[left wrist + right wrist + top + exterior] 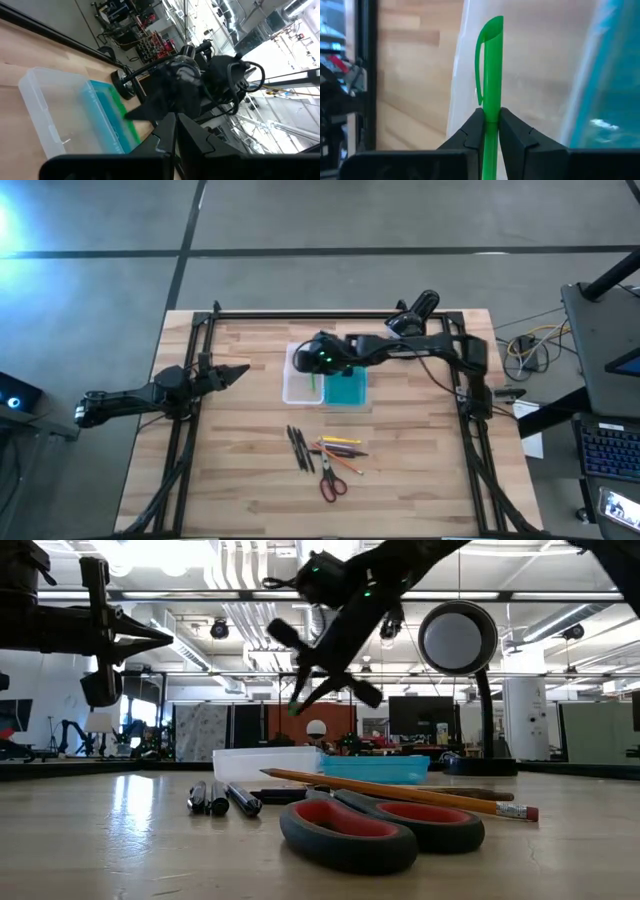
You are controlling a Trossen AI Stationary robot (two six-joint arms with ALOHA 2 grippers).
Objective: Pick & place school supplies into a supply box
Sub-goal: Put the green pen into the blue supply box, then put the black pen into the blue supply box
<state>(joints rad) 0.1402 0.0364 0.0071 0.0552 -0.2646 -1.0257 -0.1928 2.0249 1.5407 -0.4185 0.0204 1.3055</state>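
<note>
Green marker (489,75) mostly hidden overhead beneath the right gripper (318,370), pinched between its fingers above the supply box (296,390)'s clear tray; left gripper (238,369) closed, empty, parked by the table's left side. Nearby: dark pens (299,447), pencils (340,446), scissors (330,482) in front.

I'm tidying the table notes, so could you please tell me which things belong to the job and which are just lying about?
Job: green marker in the right claw; supply box; dark pens; pencils; scissors.

Lying about: black round device; left claw, waiting at the table's left.
</note>
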